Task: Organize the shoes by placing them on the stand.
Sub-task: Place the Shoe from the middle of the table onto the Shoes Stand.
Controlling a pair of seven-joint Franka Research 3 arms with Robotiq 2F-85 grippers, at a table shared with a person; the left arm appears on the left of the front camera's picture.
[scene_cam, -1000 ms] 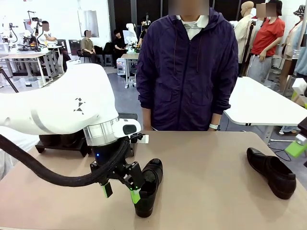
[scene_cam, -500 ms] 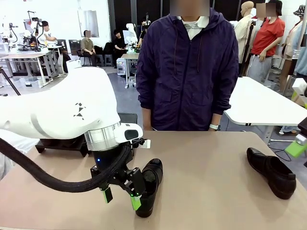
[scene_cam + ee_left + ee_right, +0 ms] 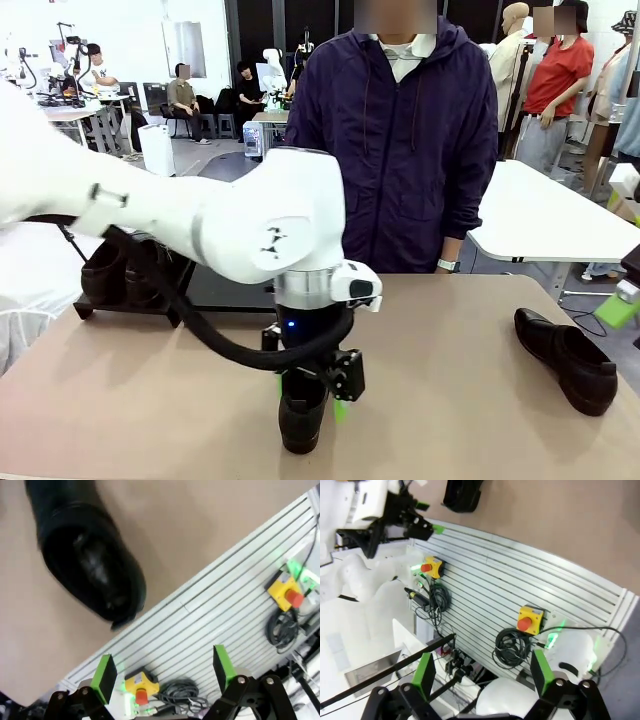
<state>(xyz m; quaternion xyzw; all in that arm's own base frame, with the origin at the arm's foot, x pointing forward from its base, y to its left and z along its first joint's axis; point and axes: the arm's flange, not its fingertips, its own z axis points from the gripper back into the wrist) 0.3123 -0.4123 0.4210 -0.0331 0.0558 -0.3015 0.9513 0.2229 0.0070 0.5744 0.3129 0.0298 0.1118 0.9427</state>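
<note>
One black shoe [image 3: 300, 425] lies near the table's front edge at the middle, toe away from me. My left gripper [image 3: 318, 400] hangs right over it, open. In the left wrist view the same shoe [image 3: 85, 555] sits at the upper left, ahead of the open left gripper [image 3: 164, 670], and nothing is between its green pads [image 3: 105, 672]. A second shoe [image 3: 565, 360] lies on the table at the right. The stand [image 3: 230, 292] is at the back left, with two shoes [image 3: 105, 272] on its left part. My right gripper [image 3: 482, 672] is open and empty off the table's right edge [image 3: 620, 305].
A person in a dark purple jacket [image 3: 395, 150] stands at the far edge, hands not over the table. The slatted front rail with yellow stop buttons [image 3: 529, 619] runs below the table edge. The left arm's thick cable [image 3: 215, 345] loops low across the table's left half.
My left arm has swung right, from beside the front shoe's left side to directly above it. The stand and its shoes have come into sight. The right gripper has stayed still.
</note>
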